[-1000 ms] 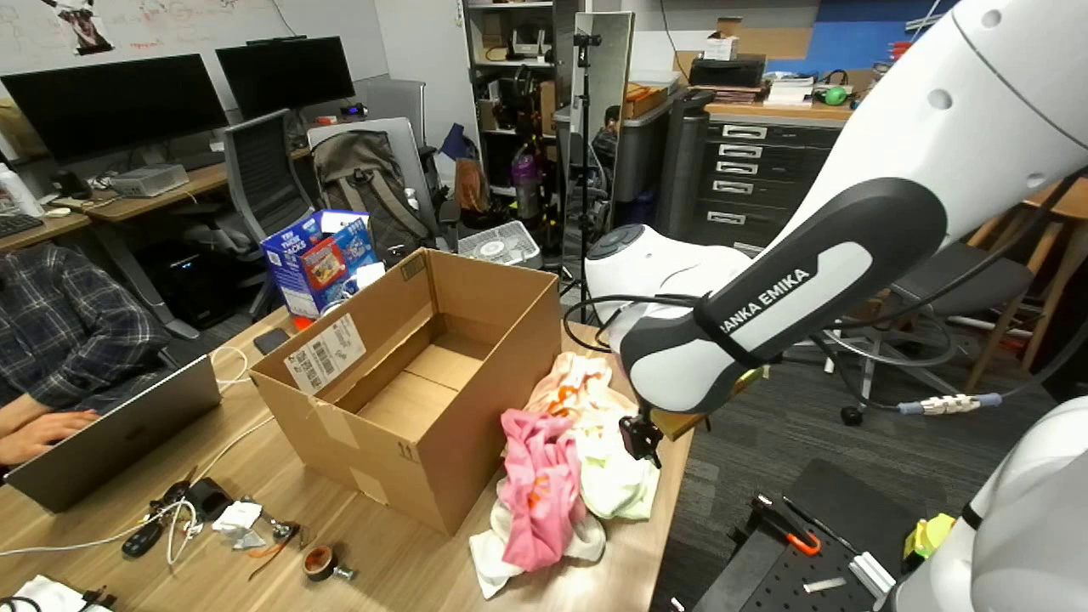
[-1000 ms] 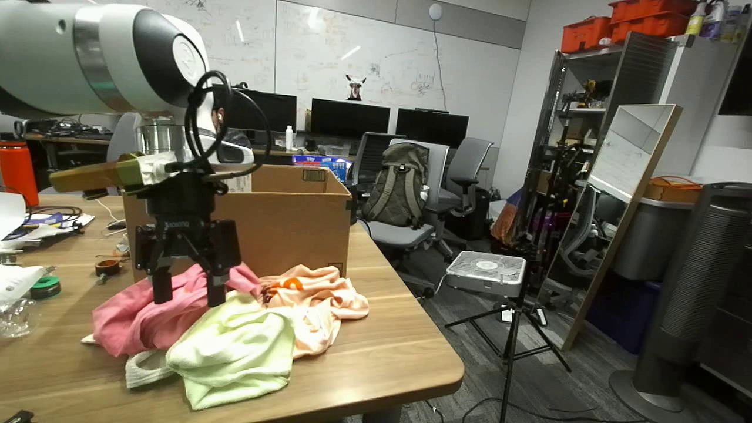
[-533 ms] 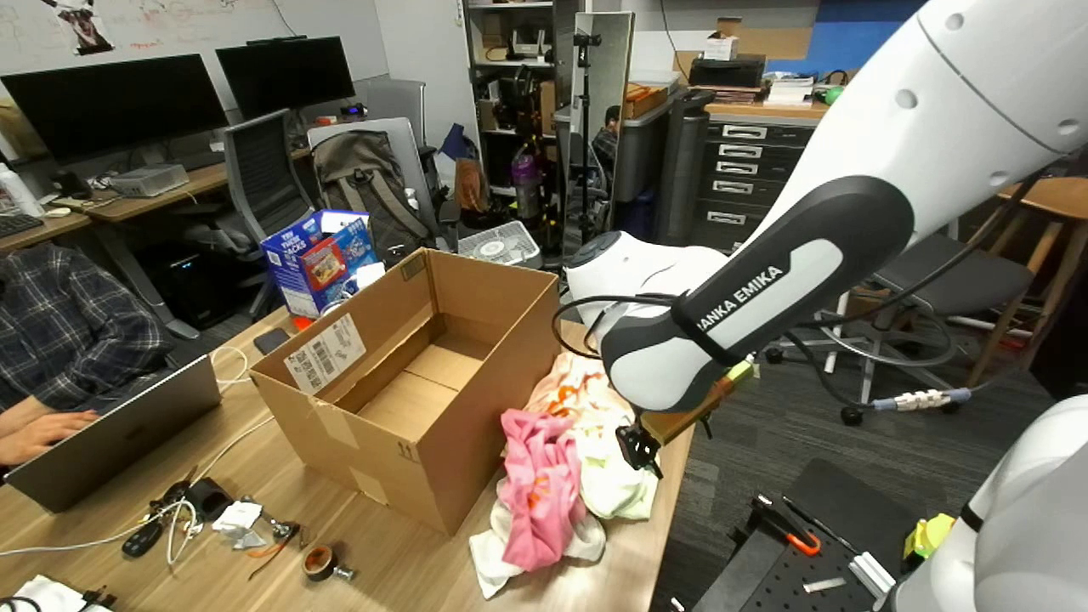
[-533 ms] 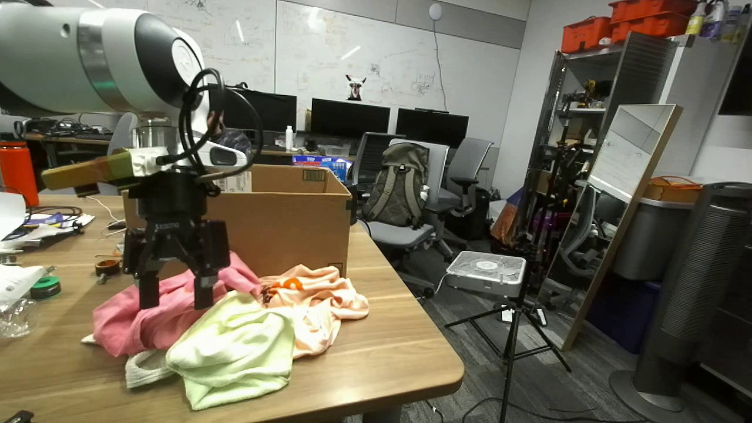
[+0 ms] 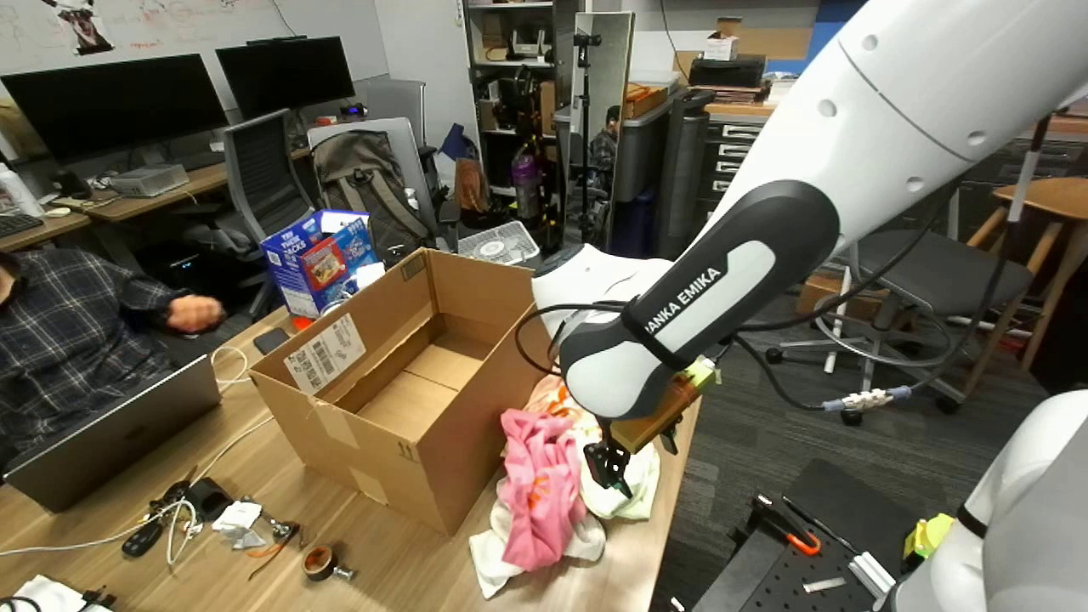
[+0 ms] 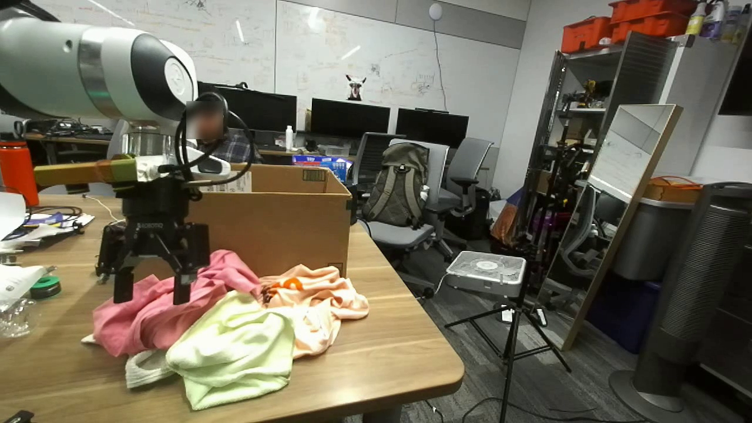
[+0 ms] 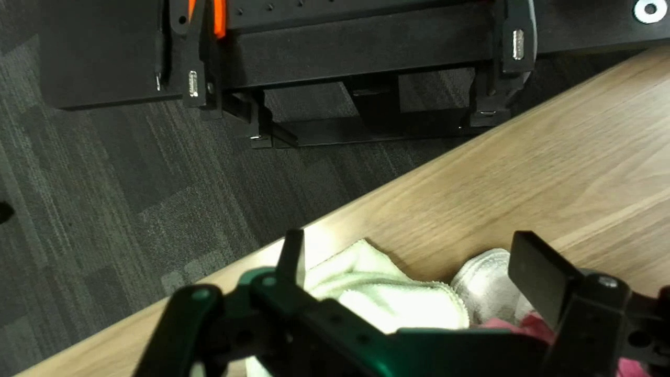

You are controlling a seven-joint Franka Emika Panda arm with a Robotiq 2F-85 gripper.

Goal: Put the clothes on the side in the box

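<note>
An open brown cardboard box (image 5: 476,425) stands on the table, also in an exterior view (image 6: 282,229); its visible inside shows no clothes. Beside it lies a clothes pile: a pink cloth (image 5: 540,510), a pale green cloth (image 6: 235,346), a peach cloth (image 6: 320,302) and a whitish cloth (image 5: 491,557). My gripper (image 6: 153,288) is open and empty, pointing down over the pile, its fingers in front of the pink cloth in that view. In the wrist view the pale green cloth (image 7: 377,293) and whitish cloth (image 7: 484,283) show between the spread fingers (image 7: 408,251). Contact cannot be told.
A laptop (image 5: 127,433) with a seated person is left of the box in the first exterior view. Keys, cables and a tape roll (image 5: 320,563) lie on the table. A blue snack box (image 5: 319,259) stands behind the box. A black cart (image 7: 356,57) stands off the table edge (image 7: 445,157).
My gripper has moved left in both exterior views, toward the pink cloth, and stays open. The clothes and box have not moved. The person's hand has lifted from the laptop.
</note>
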